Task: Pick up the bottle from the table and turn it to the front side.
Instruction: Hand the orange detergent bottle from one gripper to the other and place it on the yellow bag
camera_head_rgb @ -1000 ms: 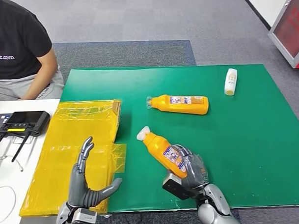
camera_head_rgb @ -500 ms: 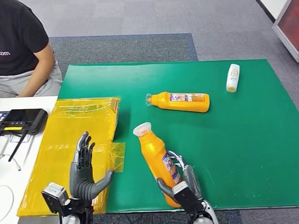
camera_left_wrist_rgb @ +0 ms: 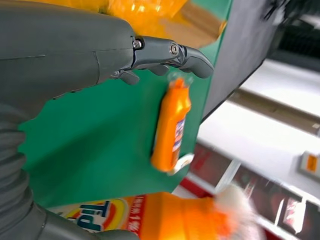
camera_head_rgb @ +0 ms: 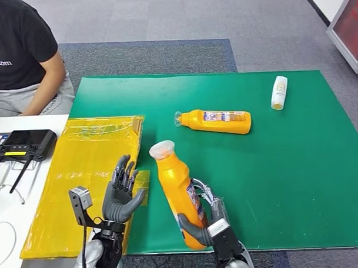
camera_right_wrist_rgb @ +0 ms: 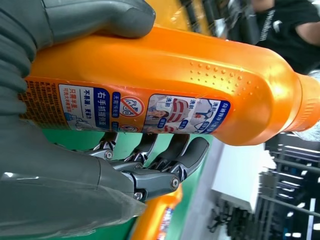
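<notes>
My right hand (camera_head_rgb: 206, 222) grips an orange detergent bottle (camera_head_rgb: 179, 190) by its lower body, lifted off the green mat (camera_head_rgb: 280, 160) and tilted nearly upright, white cap up and to the left. In the right wrist view the bottle (camera_right_wrist_rgb: 170, 90) shows its small-print label, with my thumb over it and my fingers (camera_right_wrist_rgb: 166, 165) curled under it. My left hand (camera_head_rgb: 120, 192) hovers open just left of the bottle, fingers spread, over the mat's near edge. In the left wrist view the held bottle (camera_left_wrist_rgb: 151, 217) shows its logo label. A second orange bottle (camera_head_rgb: 217, 122) lies flat mid-mat.
A small white bottle (camera_head_rgb: 279, 92) lies at the mat's far right. A cardboard box wrapped in yellow tape covers the table's left part. A black controller (camera_head_rgb: 24, 145) with cables sits on the white table at far left, beside a seated person (camera_head_rgb: 19, 51).
My right hand has raised the bottle from lying slanted on the mat to nearly upright. My left hand has come down and moved right, closer to the bottle. The camera shifted slightly early on.
</notes>
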